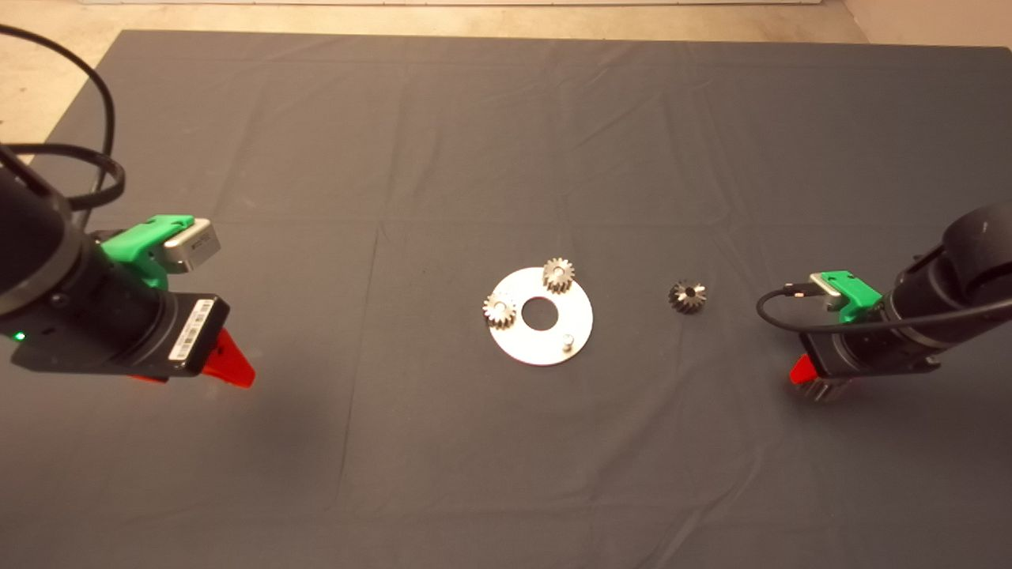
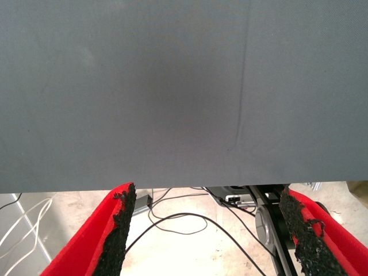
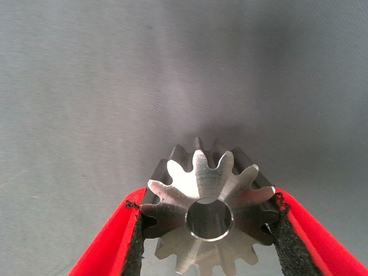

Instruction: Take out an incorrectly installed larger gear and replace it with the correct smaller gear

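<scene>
My right gripper [image 3: 207, 200] is shut on the larger gear [image 3: 202, 187], a steel toothed wheel with tapered sides and a wide centre hole. In the head view that gripper [image 1: 813, 381] hangs over the mat at the right, and a bit of the gear [image 1: 824, 390] shows beneath it. The smaller gear [image 1: 687, 297], dark, lies on the mat between that gripper and the round silver plate [image 1: 514, 340]. The plate carries two pale silver gears [image 1: 558, 275] [image 1: 500, 309] and one bare peg [image 1: 567, 341]. At the far left my left gripper [image 1: 231, 365] stands open and holds nothing.
The dark mat [image 1: 506, 474] covers the table and has shallow creases. Past the mat's edge, the left wrist view shows floor with loose cables [image 2: 184, 221]. Pale floor borders the mat at the back left [image 1: 47, 71].
</scene>
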Action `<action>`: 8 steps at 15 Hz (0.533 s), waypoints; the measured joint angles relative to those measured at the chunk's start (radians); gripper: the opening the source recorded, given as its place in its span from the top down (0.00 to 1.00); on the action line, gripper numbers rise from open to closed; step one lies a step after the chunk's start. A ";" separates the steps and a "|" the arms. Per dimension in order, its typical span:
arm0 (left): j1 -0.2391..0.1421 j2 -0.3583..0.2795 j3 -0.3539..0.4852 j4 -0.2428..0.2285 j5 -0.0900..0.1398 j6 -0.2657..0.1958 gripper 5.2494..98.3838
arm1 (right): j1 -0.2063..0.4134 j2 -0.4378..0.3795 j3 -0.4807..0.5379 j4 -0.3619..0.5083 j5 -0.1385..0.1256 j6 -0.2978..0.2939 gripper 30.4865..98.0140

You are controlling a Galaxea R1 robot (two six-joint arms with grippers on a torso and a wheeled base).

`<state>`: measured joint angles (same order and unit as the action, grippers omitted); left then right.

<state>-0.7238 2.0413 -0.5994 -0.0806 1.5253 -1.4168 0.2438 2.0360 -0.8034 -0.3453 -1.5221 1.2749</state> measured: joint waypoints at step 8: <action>0.000 0.000 0.008 0.000 0.000 -0.007 0.37 | -0.001 0.002 0.008 0.000 -0.005 0.000 0.58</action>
<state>-0.7238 2.0413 -0.5911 -0.0809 1.5253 -1.4240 0.2423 2.0379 -0.7957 -0.3451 -1.5272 1.2753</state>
